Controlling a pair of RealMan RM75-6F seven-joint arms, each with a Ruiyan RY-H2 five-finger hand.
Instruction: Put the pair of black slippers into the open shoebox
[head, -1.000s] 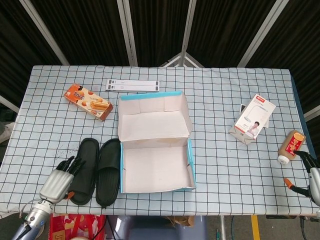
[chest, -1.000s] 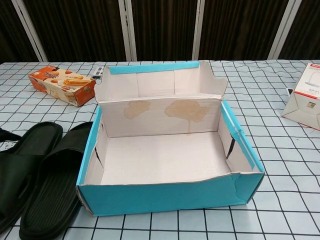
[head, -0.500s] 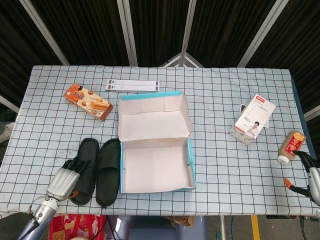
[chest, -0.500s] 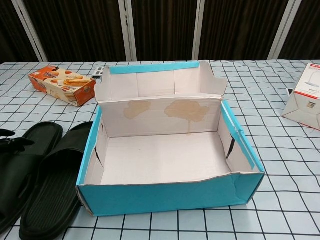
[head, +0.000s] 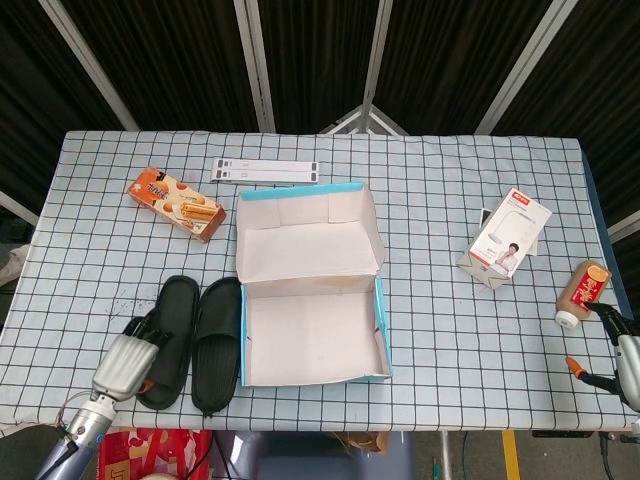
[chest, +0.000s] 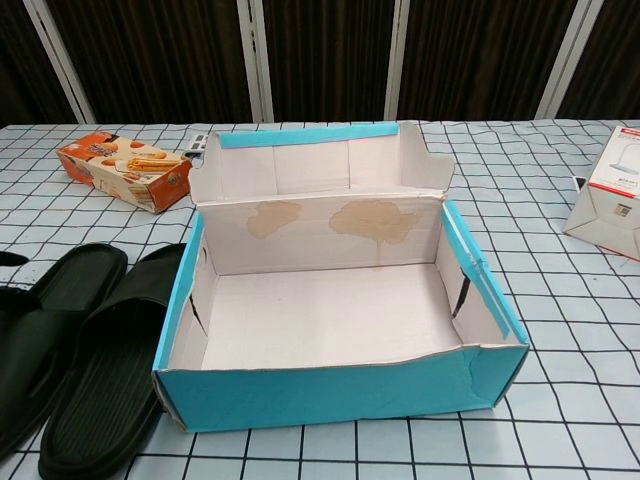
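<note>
Two black slippers lie side by side left of the open shoebox (head: 312, 335): the outer slipper (head: 172, 335) and the inner slipper (head: 218, 343). My left hand (head: 125, 362) lies at the outer slipper's rear outer edge, its fingers (head: 145, 328) curled over the rim and holding it. The chest view shows the outer slipper (chest: 50, 335), the inner slipper (chest: 115, 380) and the empty shoebox (chest: 330, 385), with only a dark fingertip at the left border. My right hand (head: 622, 350) hangs at the table's right edge, fingers apart, holding nothing.
An orange snack box (head: 177, 203) and a white strip (head: 265, 171) lie behind the slippers. A white carton (head: 508, 237) and a brown bottle (head: 581, 292) sit on the right, the bottle close to my right hand. The box lid (head: 305, 235) stands open at the back.
My left hand's fingers have gone from spread over the outer slipper to curled on its edge, and the hand has moved slightly down. The right hand has barely moved.
</note>
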